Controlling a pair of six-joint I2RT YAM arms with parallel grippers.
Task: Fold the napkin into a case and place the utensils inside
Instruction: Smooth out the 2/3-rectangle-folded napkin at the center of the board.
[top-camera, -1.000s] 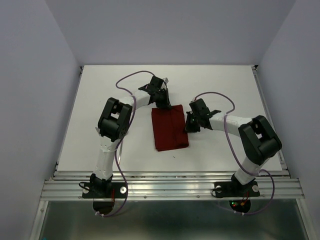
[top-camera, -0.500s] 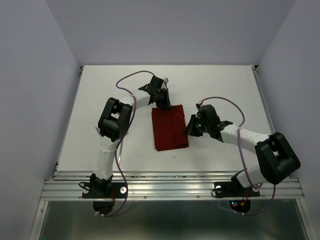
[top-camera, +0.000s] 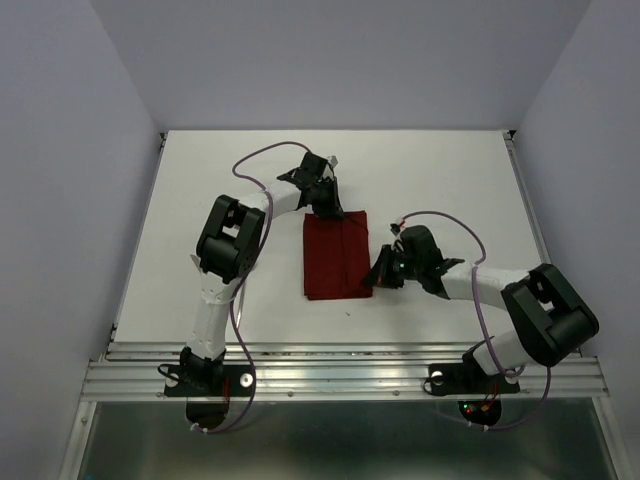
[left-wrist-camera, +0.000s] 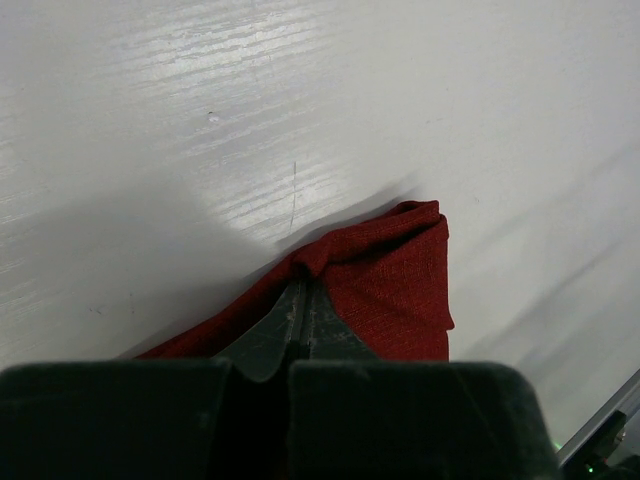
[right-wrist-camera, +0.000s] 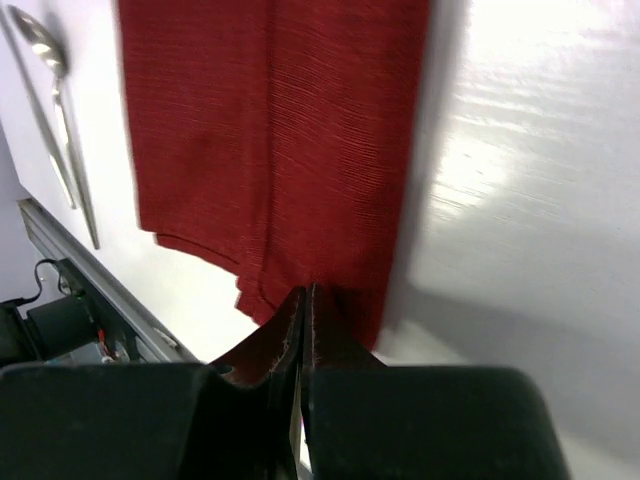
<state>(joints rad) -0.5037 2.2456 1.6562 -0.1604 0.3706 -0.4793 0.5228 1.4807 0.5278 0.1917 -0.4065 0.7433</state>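
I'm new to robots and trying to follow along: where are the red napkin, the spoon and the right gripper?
napkin (top-camera: 335, 258): top external view, middle of the folded cloth.
spoon (right-wrist-camera: 38, 38): right wrist view, its bowl.
right gripper (right-wrist-camera: 306, 292): right wrist view, between its shut fingertips, at the napkin's edge.

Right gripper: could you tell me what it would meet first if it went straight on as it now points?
The napkin: the right gripper is shut, empty, at its near edge, and the cloth stretches straight ahead. The spoon lies left of that line, probably missed, though depth is unclear.
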